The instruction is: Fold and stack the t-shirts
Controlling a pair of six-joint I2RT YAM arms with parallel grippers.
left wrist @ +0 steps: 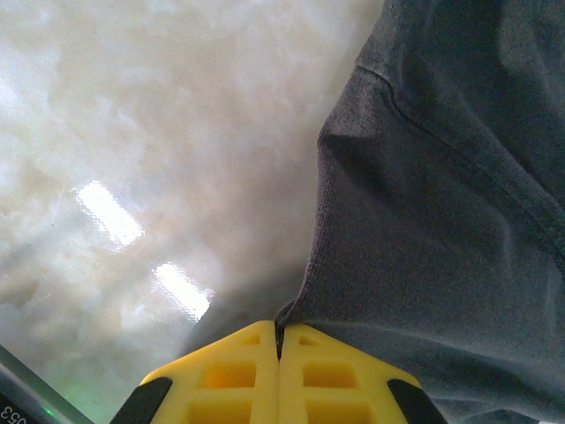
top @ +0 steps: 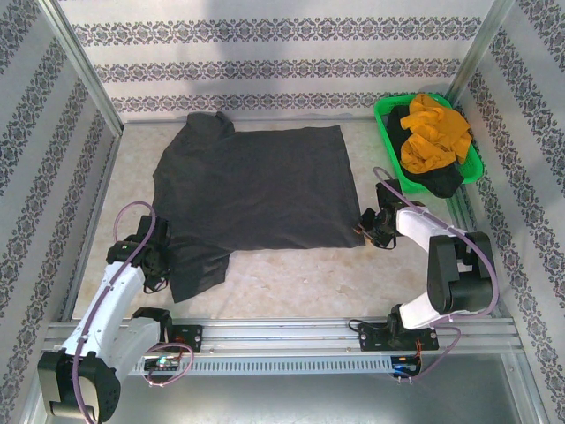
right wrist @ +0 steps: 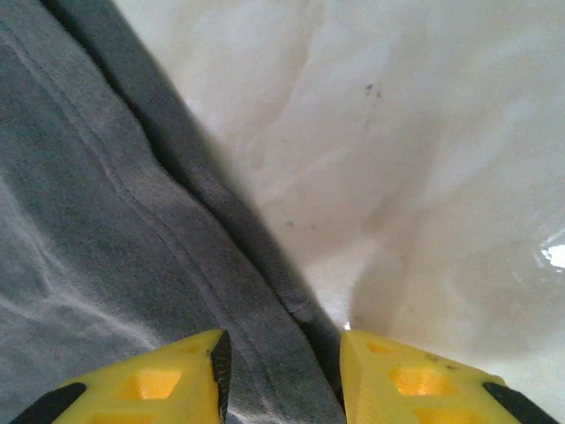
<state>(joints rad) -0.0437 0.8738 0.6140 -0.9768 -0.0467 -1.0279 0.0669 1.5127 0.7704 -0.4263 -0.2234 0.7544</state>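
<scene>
A dark charcoal-grey t-shirt [top: 256,185] lies spread flat on the pale table, one sleeve trailing toward the near left. My left gripper [top: 163,252] sits at that near-left sleeve, shut on the t-shirt's edge [left wrist: 441,221]; a pinch of cloth is caught between the yellow fingertips [left wrist: 280,329]. My right gripper [top: 366,225] is at the shirt's near-right corner, open, its jaws standing apart on either side of the hem [right wrist: 106,221] [right wrist: 282,344]. A mustard-orange t-shirt [top: 433,132] lies crumpled on a blackish one [top: 441,181] in the basket.
The bright green basket [top: 381,119] stands at the back right corner. Patterned walls close in the table on the left, back and right. Bare table [top: 291,278] lies between the shirt and the rail at the near edge.
</scene>
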